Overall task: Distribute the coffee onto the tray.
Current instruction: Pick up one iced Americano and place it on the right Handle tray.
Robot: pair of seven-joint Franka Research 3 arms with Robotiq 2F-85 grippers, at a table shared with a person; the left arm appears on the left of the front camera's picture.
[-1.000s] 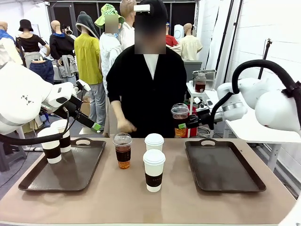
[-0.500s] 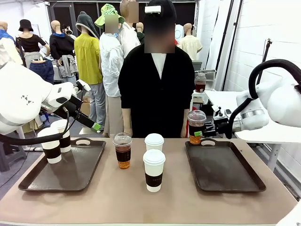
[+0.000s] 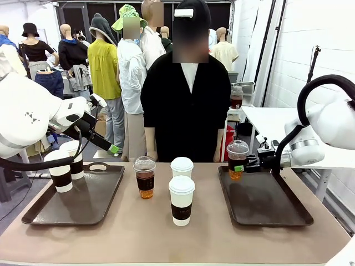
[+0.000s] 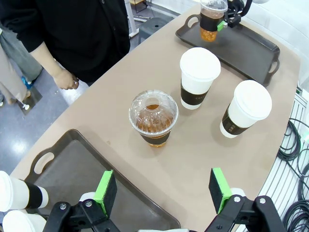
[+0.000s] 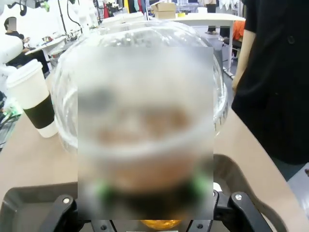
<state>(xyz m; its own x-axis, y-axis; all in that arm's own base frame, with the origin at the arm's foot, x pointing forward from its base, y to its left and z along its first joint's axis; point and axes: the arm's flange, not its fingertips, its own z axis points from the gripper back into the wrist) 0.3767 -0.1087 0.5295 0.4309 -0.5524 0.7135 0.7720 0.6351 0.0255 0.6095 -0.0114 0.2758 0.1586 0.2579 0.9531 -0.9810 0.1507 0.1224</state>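
Coffee, six cups, all upright. One iced cup (image 3: 237, 158) is gripped in the right claw (image 3: 239, 167), with the green pads closed on its lower half. It is over the far left corner of the right tray (image 3: 266, 202); cannot tell whether its base touches the tray. In the right wrist view its dome lid sits close up between the fingers, mostly behind a blur.

Second iced cup (image 3: 145, 178) stands on the desk (image 3: 166, 238) between the two trays. Middle paper cups (image 3: 181, 200) stand just to its right, one behind the other and close together, apart from the iced cup. Left paper cups (image 3: 59, 172) stand on the left tray (image 3: 89, 205) at its far left end, side by side and nearly touching.

Left claw (image 4: 162, 189) hangs empty in the air by the left tray's far side, jaws spread wide. Its wrist view looks down past that tray's corner to the second iced cup.

Person (image 3: 186, 105) in a black top stands at the desk's far side, one hand (image 4: 65, 79) hanging by the edge, clear of the cups.
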